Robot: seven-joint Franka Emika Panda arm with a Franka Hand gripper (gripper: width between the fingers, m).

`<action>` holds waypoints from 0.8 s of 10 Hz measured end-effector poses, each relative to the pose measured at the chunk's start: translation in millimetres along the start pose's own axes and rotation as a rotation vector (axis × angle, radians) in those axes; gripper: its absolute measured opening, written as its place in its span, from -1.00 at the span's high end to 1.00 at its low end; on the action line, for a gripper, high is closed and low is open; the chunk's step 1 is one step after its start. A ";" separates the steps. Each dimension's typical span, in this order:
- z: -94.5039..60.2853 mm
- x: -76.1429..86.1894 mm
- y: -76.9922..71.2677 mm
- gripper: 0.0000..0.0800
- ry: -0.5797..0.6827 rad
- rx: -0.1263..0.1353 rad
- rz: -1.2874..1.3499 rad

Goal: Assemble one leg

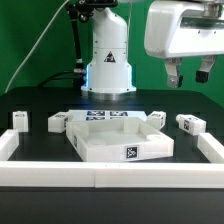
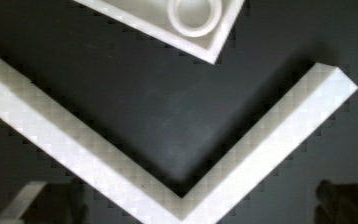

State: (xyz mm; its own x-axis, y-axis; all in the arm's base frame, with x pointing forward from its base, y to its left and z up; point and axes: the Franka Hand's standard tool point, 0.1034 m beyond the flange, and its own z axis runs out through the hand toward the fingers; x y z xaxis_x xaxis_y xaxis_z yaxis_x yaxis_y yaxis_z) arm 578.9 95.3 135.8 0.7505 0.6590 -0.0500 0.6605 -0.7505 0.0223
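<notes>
the open, empty pincer (image 1: 188,73) hangs high while the leg (image 1: 190,124) lies lengthwise across the exterior view.

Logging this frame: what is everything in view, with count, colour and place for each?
small chunky white plastic legs with black-and-white tags: four, white, in a row across the table, two on either side of the panel
large square white panel with raised rims: one, white, mid-table
long white border rails: white, along the table's front and both sides; count unclear
marker board: one, white, flat behind the panel
black table: one
robot base: one, white, at the back
gripper: one, white with dark fingers, open, empty, raised at the exterior view's right
</notes>
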 end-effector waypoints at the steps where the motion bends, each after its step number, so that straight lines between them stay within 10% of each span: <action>1: 0.0 0.0 -0.1 -0.62 0.000 0.000 0.000; 8: 3.7 -8.1 3.6 -0.62 0.010 -0.007 -0.105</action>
State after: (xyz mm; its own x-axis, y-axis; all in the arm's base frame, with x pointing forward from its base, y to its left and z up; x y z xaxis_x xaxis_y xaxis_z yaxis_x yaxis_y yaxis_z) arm 575.1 87.1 132.6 0.6772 0.7346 -0.0427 0.7357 -0.6768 0.0246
